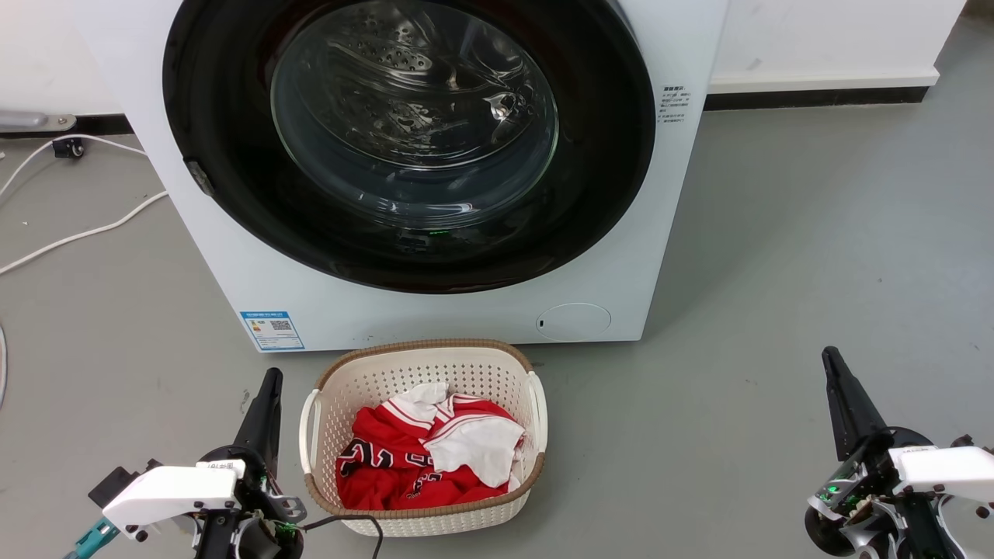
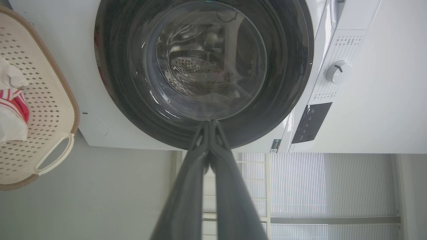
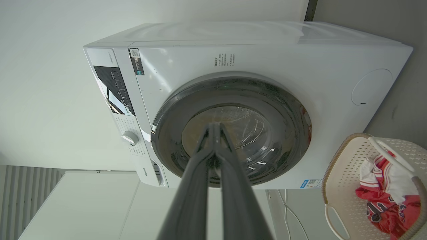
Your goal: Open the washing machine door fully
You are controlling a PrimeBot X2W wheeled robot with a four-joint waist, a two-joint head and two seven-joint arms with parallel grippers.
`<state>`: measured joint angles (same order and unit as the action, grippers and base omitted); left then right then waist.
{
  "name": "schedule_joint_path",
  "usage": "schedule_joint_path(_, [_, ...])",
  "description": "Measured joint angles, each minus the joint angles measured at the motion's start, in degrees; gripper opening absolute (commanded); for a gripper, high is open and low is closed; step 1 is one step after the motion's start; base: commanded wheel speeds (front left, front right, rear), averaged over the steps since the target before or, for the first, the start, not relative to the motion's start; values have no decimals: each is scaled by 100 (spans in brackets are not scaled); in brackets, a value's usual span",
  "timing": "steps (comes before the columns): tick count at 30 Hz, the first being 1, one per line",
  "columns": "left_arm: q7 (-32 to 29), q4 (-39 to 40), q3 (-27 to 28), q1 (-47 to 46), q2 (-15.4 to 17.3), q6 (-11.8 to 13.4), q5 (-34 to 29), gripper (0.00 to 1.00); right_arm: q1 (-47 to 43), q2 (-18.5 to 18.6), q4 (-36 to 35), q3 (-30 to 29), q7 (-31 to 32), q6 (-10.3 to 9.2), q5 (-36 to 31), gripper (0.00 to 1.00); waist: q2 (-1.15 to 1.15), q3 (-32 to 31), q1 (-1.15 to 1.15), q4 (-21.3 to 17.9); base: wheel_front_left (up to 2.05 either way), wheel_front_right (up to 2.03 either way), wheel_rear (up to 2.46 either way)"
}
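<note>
The washing machine door (image 1: 233,178) is a big round glossy black disc with a clear glass bowl at its centre, lying flush against the white machine (image 1: 435,314). It also faces me in the left wrist view as the washing machine door (image 2: 287,66) and in the right wrist view as the washing machine door (image 3: 283,110). My left gripper (image 1: 272,375) is at the lower left, shut and empty, well short of the machine. At the lower right my right gripper (image 1: 829,354) is shut too, holding nothing. Both sets of fingers point toward the door from a distance.
A cream perforated laundry basket (image 1: 334,373) with red and white clothes stands on the grey floor right before the machine, between my arms. White cables (image 1: 78,233) trail over the floor at the left. A wall with a dark skirting runs behind.
</note>
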<state>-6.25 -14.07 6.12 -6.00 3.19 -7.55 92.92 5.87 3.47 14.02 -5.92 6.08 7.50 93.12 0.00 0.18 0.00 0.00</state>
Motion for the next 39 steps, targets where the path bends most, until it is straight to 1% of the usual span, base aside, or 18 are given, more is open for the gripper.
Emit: schedule_joint_path(39, [-14, -1, 16, -1, -15, 0, -38, 0, 1, -18, 1, -26, 10, 0, -34, 0, 0, 0, 0, 0, 0, 0, 0])
